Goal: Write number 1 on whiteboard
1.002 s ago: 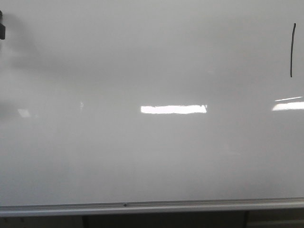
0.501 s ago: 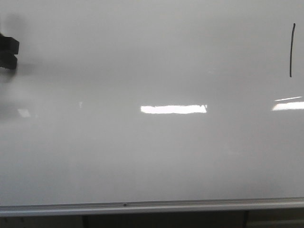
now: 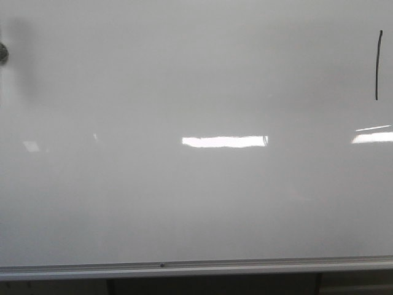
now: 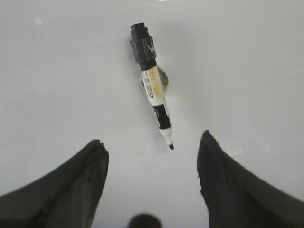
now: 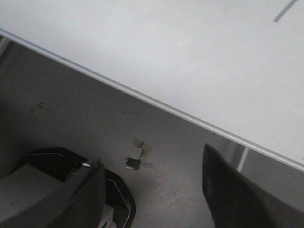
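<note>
The whiteboard [image 3: 196, 203] fills the front view, with a silver frame rail [image 3: 196, 267] along its lower edge. The number 1 [image 3: 377, 64] is a thin black vertical stroke at the far upper right. In the left wrist view a black-and-white marker [image 4: 152, 90] rests against the board [image 4: 247, 71], uncapped tip toward the fingers. My left gripper [image 4: 152, 140] is open and empty, just short of the marker tip and not touching it. My right gripper [image 5: 152, 156] is open and empty, below the board's rail [image 5: 142, 97], over the floor.
Bright rectangular light reflections [image 3: 225, 141] lie across the board. A small dark round thing [image 3: 2, 53] shows at the front view's left edge. In the right wrist view there is a grey floor with a scrap of debris [image 5: 137, 156] and a dark machine base [image 5: 47, 185].
The dark gripper seen at the front view's left edge half a second ago has drawn back out of view. The stroke and board are unchanged.
</note>
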`<state>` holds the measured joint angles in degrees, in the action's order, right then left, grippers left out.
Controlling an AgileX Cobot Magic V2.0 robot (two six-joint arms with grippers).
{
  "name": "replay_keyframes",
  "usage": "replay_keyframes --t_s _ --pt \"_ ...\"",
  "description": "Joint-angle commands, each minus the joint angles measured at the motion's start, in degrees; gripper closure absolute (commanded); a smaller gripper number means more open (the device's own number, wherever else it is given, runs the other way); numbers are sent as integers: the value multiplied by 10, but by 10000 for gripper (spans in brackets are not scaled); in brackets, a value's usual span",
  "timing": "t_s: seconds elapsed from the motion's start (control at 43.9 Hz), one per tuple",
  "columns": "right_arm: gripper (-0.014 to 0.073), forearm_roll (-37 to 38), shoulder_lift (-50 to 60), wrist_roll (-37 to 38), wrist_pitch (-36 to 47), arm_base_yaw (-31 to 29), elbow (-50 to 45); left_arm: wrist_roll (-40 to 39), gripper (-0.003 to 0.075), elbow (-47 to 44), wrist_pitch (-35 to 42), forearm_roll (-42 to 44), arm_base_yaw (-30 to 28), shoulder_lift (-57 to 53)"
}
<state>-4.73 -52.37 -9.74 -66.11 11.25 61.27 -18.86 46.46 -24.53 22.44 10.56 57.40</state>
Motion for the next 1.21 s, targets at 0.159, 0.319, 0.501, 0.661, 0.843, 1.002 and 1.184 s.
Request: replay_keyframes --t_s 0.159,0.319,0.501,0.661,0.843,1.002,1.184 --pt "119 43 97 39 54 -4 -49 8 309 32 -238 -39 77 -157" --pt "119 30 171 41 82 -4 -110 67 309 35 -303 -112 112 -219" --pt "121 20 238 44 97 -4 -145 77 309 35 -308 -105 121 -251" --pt "244 20 261 44 103 -4 -152 65 337 35 -308 -74 121 -251" --pt "493 20 261 50 104 -4 -152 41 522 34 -308 -59 121 -251" --pt "670 20 261 53 106 -4 -152 36 739 34 -308 -59 121 -251" --pt "663 20 261 53 100 -4 -152 36 739 34 -308 -65 121 -251"
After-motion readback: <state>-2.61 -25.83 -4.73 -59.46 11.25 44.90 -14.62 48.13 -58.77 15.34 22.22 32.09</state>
